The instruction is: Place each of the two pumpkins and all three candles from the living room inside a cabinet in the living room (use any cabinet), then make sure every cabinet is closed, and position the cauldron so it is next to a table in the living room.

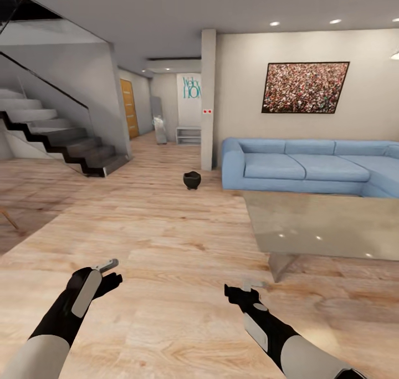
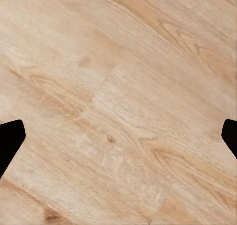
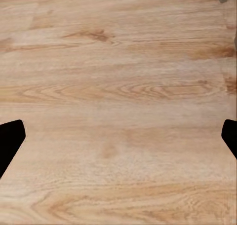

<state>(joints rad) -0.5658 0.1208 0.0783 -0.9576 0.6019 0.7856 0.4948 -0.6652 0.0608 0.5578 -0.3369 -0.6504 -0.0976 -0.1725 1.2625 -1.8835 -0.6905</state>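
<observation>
Cauldron [image 1: 192, 179] sits on wood floor [image 1: 166, 240] near table [image 1: 327, 224]; both hands [image 1: 108, 266] [image 1: 250, 285] spread wide, empty.

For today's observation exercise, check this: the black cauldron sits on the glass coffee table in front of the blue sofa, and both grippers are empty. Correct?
Not quite. The head view shows the cauldron on the wooden floor, near the sofa's end and apart from the glass table. The left gripper and right gripper are indeed empty.
</observation>
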